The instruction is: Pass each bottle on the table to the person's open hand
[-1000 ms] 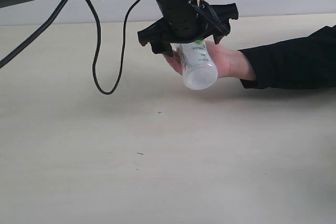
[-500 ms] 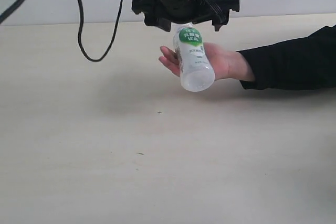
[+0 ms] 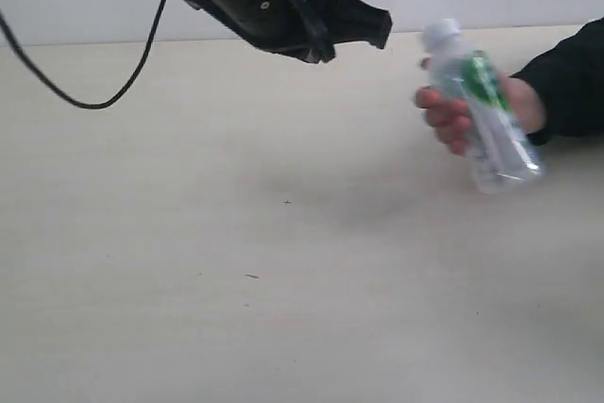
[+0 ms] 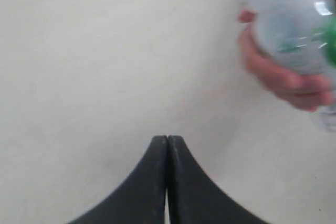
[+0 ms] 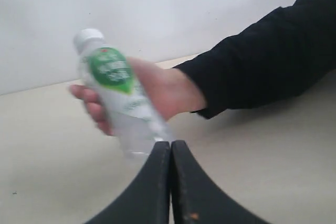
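One clear bottle [image 3: 486,125] with a white cap and green-marked label is tilted in the person's hand [image 3: 444,115], whose fingers are curled round it at the right of the table [image 3: 283,261]. My left gripper [image 3: 377,27] hangs above the table, left of the hand and clear of it, shut and holding nothing [image 4: 167,139]. The bottle [image 4: 294,30] and hand [image 4: 283,80] show blurred in the left wrist view. My right gripper [image 5: 171,143] is shut and bare, well away from the bottle [image 5: 123,93] and hand [image 5: 168,90]. No other bottles are in view.
The person's black sleeve [image 3: 571,73] reaches in from the right edge of the table. A black cable [image 3: 104,101] hangs from the left arm over the table's far left. A pale wall [image 5: 157,3] stands behind the table.
The left gripper has shut and risen up and to the left. The hand has closed on the bottle and pulled it to the right.
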`<state>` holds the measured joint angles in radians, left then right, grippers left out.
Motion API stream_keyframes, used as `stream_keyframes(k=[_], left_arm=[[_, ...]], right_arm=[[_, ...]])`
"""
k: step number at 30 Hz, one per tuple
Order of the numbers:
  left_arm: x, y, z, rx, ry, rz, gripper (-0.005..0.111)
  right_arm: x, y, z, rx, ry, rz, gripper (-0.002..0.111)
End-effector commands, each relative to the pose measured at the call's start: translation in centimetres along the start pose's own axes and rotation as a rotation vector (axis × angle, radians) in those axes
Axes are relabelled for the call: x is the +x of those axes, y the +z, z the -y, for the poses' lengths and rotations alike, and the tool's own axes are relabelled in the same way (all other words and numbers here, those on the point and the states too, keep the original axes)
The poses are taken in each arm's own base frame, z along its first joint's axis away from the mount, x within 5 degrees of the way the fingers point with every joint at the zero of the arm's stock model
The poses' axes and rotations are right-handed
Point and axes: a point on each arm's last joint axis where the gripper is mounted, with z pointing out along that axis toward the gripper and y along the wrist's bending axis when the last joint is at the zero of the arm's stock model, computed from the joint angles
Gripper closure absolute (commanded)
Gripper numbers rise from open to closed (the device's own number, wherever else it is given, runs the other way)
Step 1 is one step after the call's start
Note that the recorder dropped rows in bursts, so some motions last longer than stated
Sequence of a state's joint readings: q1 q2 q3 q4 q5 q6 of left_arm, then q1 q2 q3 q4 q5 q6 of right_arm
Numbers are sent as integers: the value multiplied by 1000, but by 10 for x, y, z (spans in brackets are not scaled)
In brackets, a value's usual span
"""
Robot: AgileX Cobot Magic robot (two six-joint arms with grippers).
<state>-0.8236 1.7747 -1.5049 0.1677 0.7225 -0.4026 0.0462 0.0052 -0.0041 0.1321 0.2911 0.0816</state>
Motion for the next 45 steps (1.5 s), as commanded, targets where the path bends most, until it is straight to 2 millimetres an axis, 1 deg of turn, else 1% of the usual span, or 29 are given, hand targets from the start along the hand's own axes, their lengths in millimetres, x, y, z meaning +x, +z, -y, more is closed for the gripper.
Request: stream_keyframes(k=[1, 4, 6, 8, 10, 12, 15, 16, 19, 22, 37, 38, 39, 41, 44, 45], left_arm=[[23, -27, -18, 54, 12, 184, 107], [41, -45, -33, 89, 7, 316, 107], [54, -60, -45, 107, -7, 411, 107], [71, -73, -57, 127, -24, 521, 107], [91, -82, -68, 136, -41, 594, 107], [106, -92, -75, 147, -50, 674, 107], [125, -105, -87, 122, -59, 730, 107], [132, -107, -92, 101, -70, 717, 107], [145, -113, -99, 57, -88, 677, 107], [151, -114, -101, 39, -94, 640, 107], [151, -115, -101, 36, -93, 635, 107], [151, -117, -102, 15, -36, 646, 107], [150, -122, -105, -21, 39, 675, 107], [151, -140, -115, -99, 91, 740, 107], [159, -183, -131, -237, 39, 899, 107], [162, -193, -133, -265, 33, 935, 107]], right_arm=[[1, 0, 0, 0, -2, 7, 108], [1, 0, 0, 0, -2, 7, 108], [1, 0, 0, 0, -2, 7, 108], [1, 0, 0, 0, -2, 7, 108], [1, 0, 0, 0, -2, 7, 108], [1, 0, 0, 0, -2, 7, 108], [1, 0, 0, 0, -2, 7, 108], [1, 0, 0, 0, -2, 7, 108], [1, 0, 0, 0, -2, 7, 108], [1, 0, 0, 0, -2, 7, 108], [1, 0, 0, 0, -2, 7, 108], [1, 0, 0, 0, -2, 7, 108], [1, 0, 0, 0, -2, 7, 108], [1, 0, 0, 0, -2, 7, 108], [1, 0, 0, 0, -2, 7, 108], [1, 0, 0, 0, -2, 7, 108]])
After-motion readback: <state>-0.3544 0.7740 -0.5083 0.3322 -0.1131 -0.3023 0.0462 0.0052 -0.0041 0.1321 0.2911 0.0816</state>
